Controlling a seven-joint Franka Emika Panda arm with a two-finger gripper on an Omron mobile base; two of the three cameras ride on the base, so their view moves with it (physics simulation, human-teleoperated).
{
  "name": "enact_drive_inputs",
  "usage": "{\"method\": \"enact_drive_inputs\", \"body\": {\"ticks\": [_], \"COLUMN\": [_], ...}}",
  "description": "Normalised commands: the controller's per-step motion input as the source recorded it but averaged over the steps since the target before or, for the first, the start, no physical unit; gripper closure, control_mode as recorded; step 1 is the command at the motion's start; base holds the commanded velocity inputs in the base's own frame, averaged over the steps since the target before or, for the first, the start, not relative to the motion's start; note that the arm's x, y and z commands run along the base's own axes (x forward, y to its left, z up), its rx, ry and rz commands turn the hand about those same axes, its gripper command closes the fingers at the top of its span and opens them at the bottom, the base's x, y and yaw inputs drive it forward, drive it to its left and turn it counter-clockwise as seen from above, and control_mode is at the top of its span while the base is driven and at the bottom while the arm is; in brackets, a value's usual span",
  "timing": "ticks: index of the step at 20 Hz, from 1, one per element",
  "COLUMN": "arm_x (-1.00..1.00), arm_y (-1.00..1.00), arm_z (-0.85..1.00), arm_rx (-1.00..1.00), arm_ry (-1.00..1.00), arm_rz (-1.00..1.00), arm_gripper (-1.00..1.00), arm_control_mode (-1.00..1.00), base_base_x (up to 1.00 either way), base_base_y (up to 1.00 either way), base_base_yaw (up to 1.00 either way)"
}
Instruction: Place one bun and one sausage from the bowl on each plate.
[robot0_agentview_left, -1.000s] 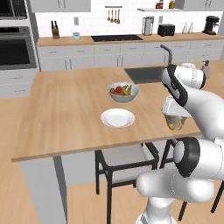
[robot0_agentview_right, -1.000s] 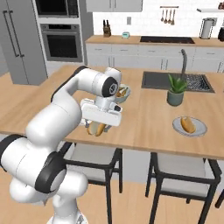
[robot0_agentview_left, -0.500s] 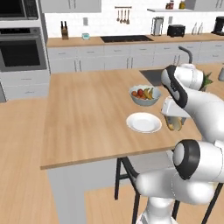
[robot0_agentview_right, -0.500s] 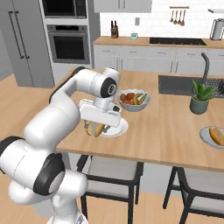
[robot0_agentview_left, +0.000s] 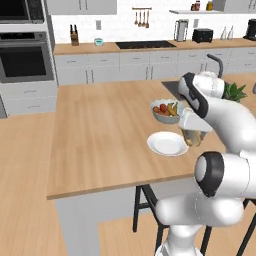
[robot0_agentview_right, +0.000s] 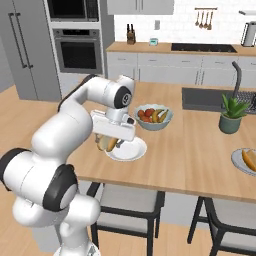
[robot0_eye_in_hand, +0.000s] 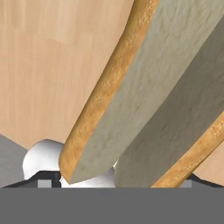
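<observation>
My gripper is shut on a split bun with a golden crust and a pale cut face. In the hand view the bun hangs close over the wooden counter. It hovers at the near rim of a bare white plate, whose left edge the bun meets in the right base view. The gripper is just short of that plate. A second plate at the far right carries another bun. The black bowl is out of view.
A white bowl of colourful fruit stands just behind the bare plate. A potted plant and the sink with its tap lie to the right. Stools stand under the counter's near edge.
The whole picture has shifted: the base has driven, so the plate and fruit bowl sit elsewhere in both views. The gripper has stayed shut on the bun and come closer to the bare plate.
</observation>
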Motion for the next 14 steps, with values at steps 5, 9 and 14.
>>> {"method": "enact_drive_inputs", "body": {"ticks": [5, 9, 14], "arm_x": [0.8, 0.91, 0.6], "arm_y": [0.26, 0.09, 0.16], "arm_z": [-0.32, -0.24, -0.57], "arm_rx": [0.0, -0.04, -0.19], "arm_ry": [0.0, 0.0, 0.0], "arm_rz": [0.0, 0.0, 0.0], "arm_gripper": [1.0, 1.0, 1.0], "arm_control_mode": [-1.0, -1.0, -1.0], "base_base_x": [0.0, 0.0, 0.0], "base_base_y": [0.0, 0.0, 0.0], "base_base_yaw": [0.0, 0.0, 0.0]}}
